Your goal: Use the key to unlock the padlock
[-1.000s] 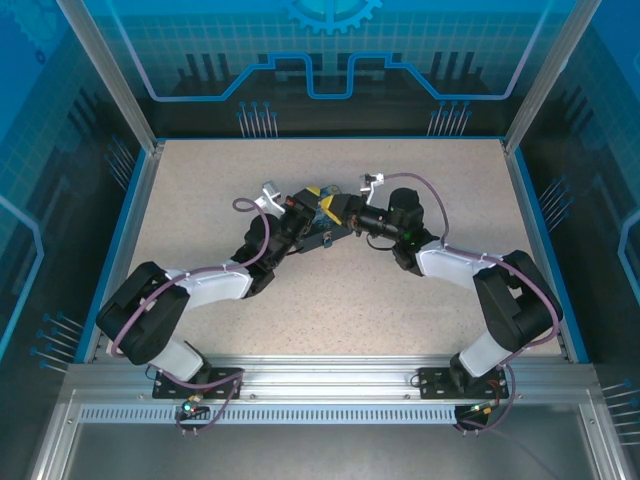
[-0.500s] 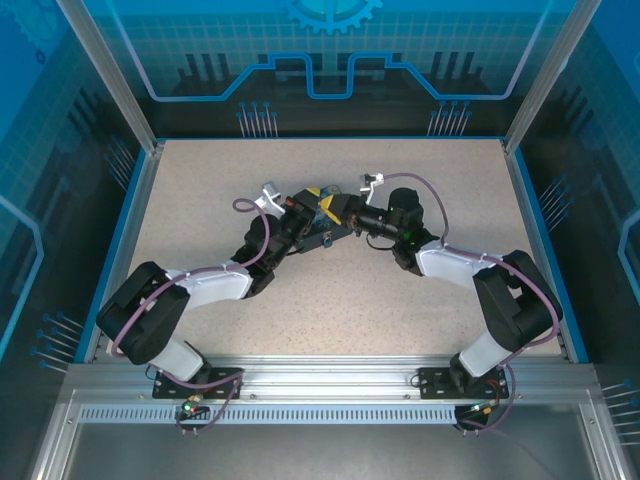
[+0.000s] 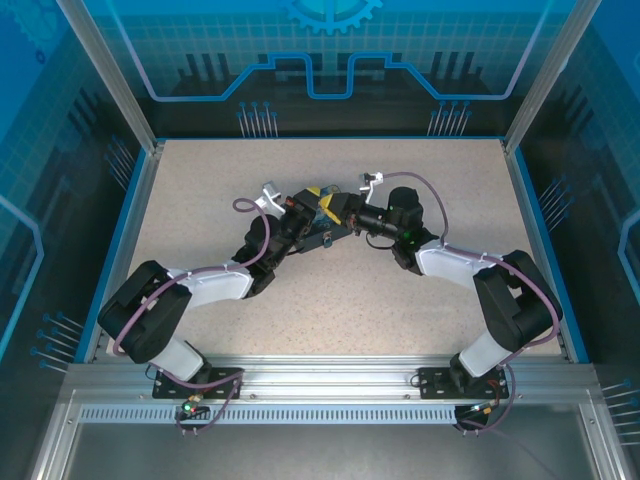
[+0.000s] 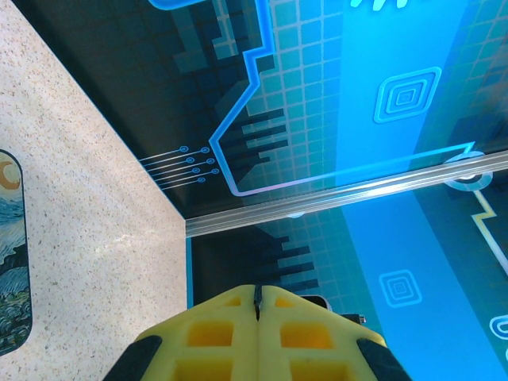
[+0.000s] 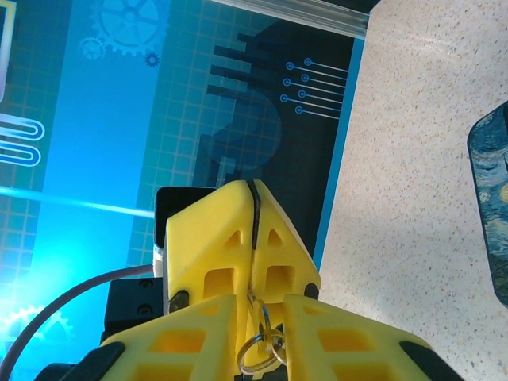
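**While the grippers meet over the bench, no open padlock can be seen**

As far as I can judge, the key (image 5: 252, 303) is the thin metal piece that runs from a small ring (image 5: 255, 353) up to the seam of the left gripper (image 4: 258, 305). The yellow fingers of this gripper are pressed tight together. The ring lies in the narrow gap of the right gripper (image 5: 262, 317), and I cannot tell whether that gripper clamps anything. The padlock I can just make out. I suppose it is the small silver thing just below where both grippers meet, near the painted box (image 5: 492, 206).

Whether the passing of the key to the right gripper is still under way, I cannot tell. Inserting, turning and freeing the shackle are, I judge, left to do.

The bench (image 3: 350, 310) is speckled beige, enclosed by blue panels (image 3: 330, 50) with circuit drawings.
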### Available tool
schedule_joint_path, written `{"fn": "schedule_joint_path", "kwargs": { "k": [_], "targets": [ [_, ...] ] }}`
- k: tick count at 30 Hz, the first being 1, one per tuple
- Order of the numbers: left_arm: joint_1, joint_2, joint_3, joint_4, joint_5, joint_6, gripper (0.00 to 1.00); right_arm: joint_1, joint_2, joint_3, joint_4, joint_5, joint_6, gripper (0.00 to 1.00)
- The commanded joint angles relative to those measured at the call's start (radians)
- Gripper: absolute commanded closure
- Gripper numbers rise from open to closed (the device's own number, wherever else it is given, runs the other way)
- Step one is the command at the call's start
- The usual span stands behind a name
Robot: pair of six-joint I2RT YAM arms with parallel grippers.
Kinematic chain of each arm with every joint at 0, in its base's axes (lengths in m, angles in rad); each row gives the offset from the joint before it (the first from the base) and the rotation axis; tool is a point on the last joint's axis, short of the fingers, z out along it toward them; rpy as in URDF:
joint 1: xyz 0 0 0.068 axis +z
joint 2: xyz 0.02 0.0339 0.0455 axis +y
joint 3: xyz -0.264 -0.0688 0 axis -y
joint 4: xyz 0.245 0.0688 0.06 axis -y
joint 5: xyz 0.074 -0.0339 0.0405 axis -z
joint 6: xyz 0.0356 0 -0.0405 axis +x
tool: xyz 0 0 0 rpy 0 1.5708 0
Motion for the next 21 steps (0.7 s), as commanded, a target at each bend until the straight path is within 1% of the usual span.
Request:
{"fn": "schedule_joint_path", "kwargs": {
  "k": [1, 6, 11, 13, 15, 18, 21],
  "targets": [
    [-0.010, 0.008, -0.008, 0.043, -0.006, 0.008, 1.00, 0.014, 0.011, 0.031, -0.003, -0.013, -0.001, 0.81],
    [-0.010, 0.010, -0.006, 0.042, -0.007, 0.011, 1.00, 0.013, 0.009, 0.024, -0.004, -0.014, -0.003, 0.86],
    [-0.009, 0.012, -0.006, 0.040, -0.008, 0.010, 1.00, 0.005, 0.000, 0.005, 0.001, -0.012, -0.004, 0.89],
    [-0.010, 0.013, -0.008, 0.042, -0.008, 0.009, 1.00, -0.001, -0.004, -0.005, 0.005, -0.010, -0.002, 0.88],
    [-0.010, 0.013, -0.008, 0.042, -0.008, 0.009, 1.00, -0.008, -0.008, -0.009, 0.005, -0.011, 0.000, 0.82],
    [-0.010, 0.017, -0.008, 0.046, -0.006, 0.007, 1.00, -0.014, -0.011, -0.007, 0.003, -0.010, 0.000, 0.79],
    [-0.009, 0.018, -0.009, 0.048, -0.005, 0.003, 1.00, -0.016, -0.009, -0.004, 0.004, -0.012, 0.001, 0.79]
  ]
}}
